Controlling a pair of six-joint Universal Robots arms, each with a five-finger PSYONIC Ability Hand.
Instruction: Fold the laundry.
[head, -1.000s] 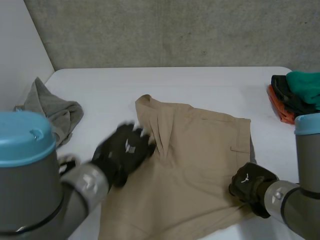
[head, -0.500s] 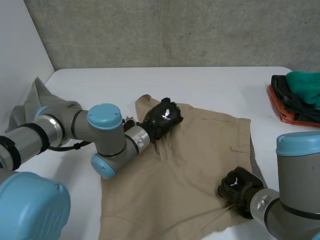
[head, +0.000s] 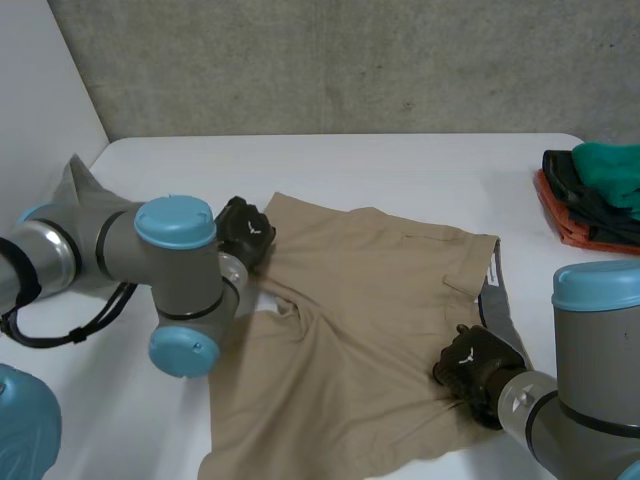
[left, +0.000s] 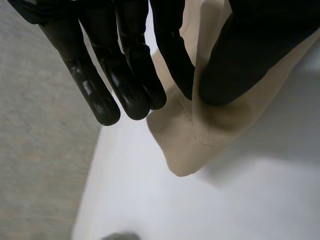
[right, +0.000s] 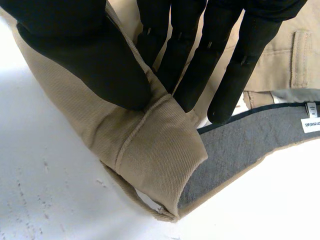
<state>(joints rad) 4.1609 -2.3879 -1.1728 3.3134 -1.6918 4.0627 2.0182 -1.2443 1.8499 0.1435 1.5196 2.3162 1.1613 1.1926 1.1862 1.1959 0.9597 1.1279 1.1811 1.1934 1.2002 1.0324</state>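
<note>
A pair of khaki shorts (head: 370, 330) lies spread across the middle of a white table (head: 400, 165), held at two points by a two-armed robot. The left hand (head: 245, 232) is at the cloth's far left corner; its wrist view shows the thumb (left: 250, 55) and one finger closed on a folded tip of the fabric, lifted a little off the tabletop, the other fingers straight beside it. The right hand (head: 475, 362) sits at the near right edge by the waistband. There its thumb presses a thick fold of khaki against the fingers, and the cloth below curls back to show the grey lining (right: 240, 145) and a small white label (right: 310, 124).

The left arm (head: 130, 250) bends across the table's left side and covers part of a crumpled grey garment (head: 75, 185) lying behind it, well apart from the shorts. The right arm (head: 590, 380) rises at the near right corner and hides the shorts' edge just behind the hand.

At the far right edge of the table is a small pile of clothes (head: 590, 195) — green on top, black beneath, orange at the bottom — also well apart from the shorts. A rough concrete wall (head: 350, 60) stands behind the table.
</note>
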